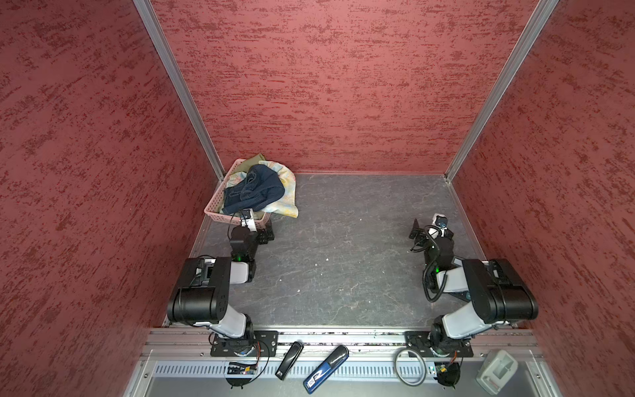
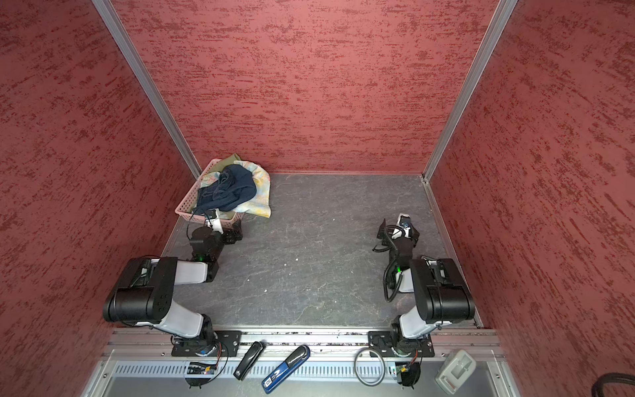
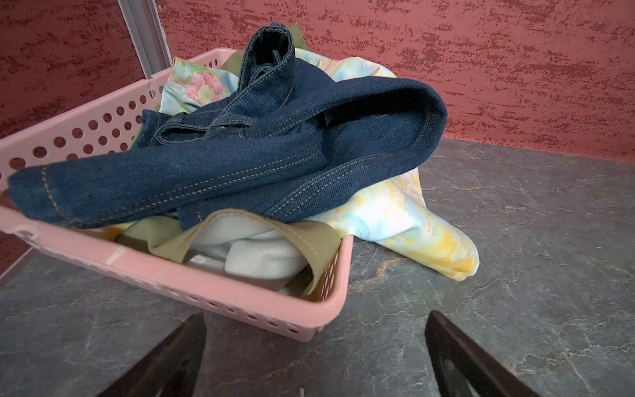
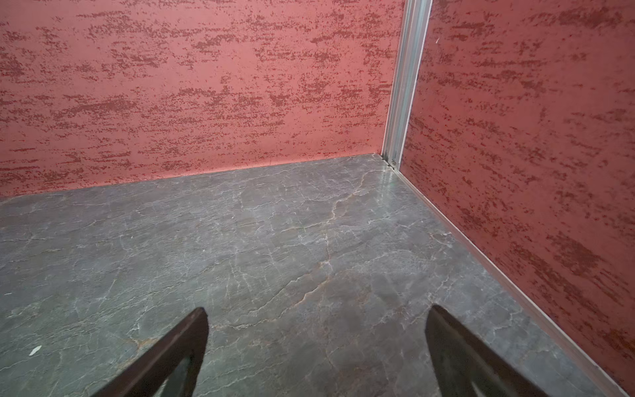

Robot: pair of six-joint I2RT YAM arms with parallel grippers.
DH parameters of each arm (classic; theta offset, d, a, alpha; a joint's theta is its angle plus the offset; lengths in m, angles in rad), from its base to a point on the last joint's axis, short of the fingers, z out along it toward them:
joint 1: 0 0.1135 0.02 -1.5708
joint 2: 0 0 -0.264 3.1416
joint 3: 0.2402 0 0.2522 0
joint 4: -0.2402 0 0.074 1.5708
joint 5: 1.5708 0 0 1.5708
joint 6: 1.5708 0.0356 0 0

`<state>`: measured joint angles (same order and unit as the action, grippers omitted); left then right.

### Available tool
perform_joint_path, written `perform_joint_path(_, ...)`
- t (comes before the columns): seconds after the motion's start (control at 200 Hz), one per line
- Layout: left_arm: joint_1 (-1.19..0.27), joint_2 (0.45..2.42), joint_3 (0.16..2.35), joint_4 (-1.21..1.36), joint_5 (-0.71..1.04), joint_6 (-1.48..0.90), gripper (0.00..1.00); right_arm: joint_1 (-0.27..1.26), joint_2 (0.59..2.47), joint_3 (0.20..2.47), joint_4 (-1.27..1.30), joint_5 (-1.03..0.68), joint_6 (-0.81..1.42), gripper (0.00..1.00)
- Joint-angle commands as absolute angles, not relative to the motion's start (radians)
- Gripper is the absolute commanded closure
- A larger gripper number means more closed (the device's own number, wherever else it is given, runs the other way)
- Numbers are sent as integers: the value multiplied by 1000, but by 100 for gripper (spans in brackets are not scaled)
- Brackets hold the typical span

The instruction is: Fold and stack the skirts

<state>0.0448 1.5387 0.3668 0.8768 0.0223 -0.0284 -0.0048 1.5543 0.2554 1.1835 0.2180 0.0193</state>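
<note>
1. My left pincer point(image 3: 318, 319) is wide open and empty, just short of the near rim of the pink basket point(image 3: 86, 134): poised to pick, I judge.
2. Directly ahead of it, the denim skirt point(image 3: 240, 165) tops the heap, over the pastel floral skirt point(image 3: 395, 213) and olive skirt point(image 3: 309, 237), so it should come off before them.
3. My right pincer point(image 4: 318, 309), also open and empty, faces bare tabletop point(image 4: 309, 240), likely folding room.

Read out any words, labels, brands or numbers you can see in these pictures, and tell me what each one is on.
Nothing reads clearly.
On the blue device: white label, too blurred to read.
On the black tool beside it: small white mark, too small to read.
On the denim skirt and pink basket: no lettering visible.
</note>
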Motion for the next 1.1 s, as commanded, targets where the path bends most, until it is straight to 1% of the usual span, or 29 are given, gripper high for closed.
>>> perform_joint_path(0.0, 46, 1535, 375, 899, 34, -16, 1, -11, 1553, 267, 1199, 204, 29, 1)
perform_joint_path(1.092, 35, 1534, 379, 891, 11, -9, 0, -19, 1553, 273, 1186, 192, 36, 1)
